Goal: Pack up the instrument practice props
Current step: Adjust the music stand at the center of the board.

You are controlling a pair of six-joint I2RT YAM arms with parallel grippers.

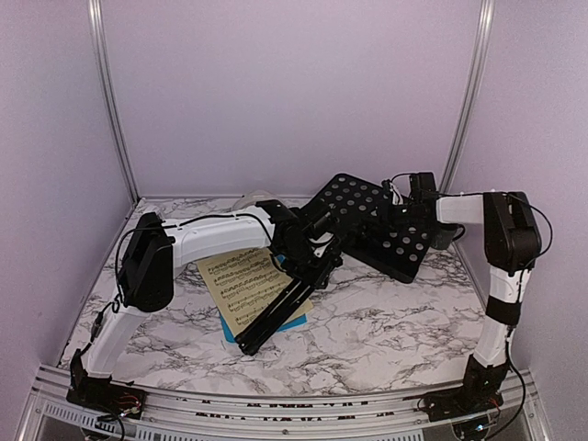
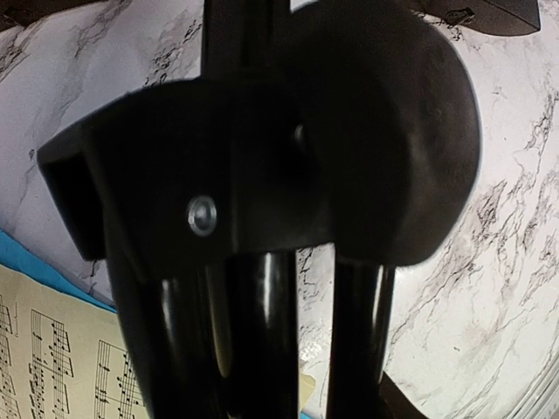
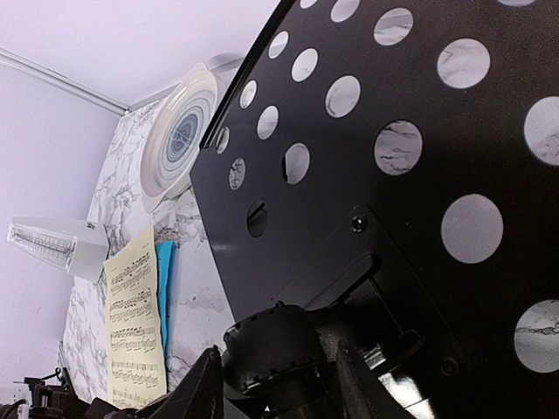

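Marble tabletop [image 1: 395, 322] scene: black hole-punched music stand [image 1: 372, 220] lies tipped, its legs [image 1: 276, 317] across the yellow sheet-music page [image 1: 246, 285]. Right gripper [image 1: 402, 200] is part open at its knob [image 3: 275, 349]. Left gripper [image 1: 308, 246] sits at the stand too, can't tell its grip. White blue-ringed dish [image 3: 179, 140] sits behind.

No words, brand names or numerals are legible in any view.

1. Yellow page [image 1: 243, 280]: the only printed marks are black music notation, set in stacked staves across the sheet. They appear left of centre in the top view, at the lower left of the left wrist view [image 2: 52, 349] and at the lower left of the right wrist view [image 3: 133, 323]. Any title or text is too small to read.
2. Metronome [image 3: 57, 247]: a fine graduated scale runs along its face at the left edge of the right wrist view. Its figures cannot be resolved.
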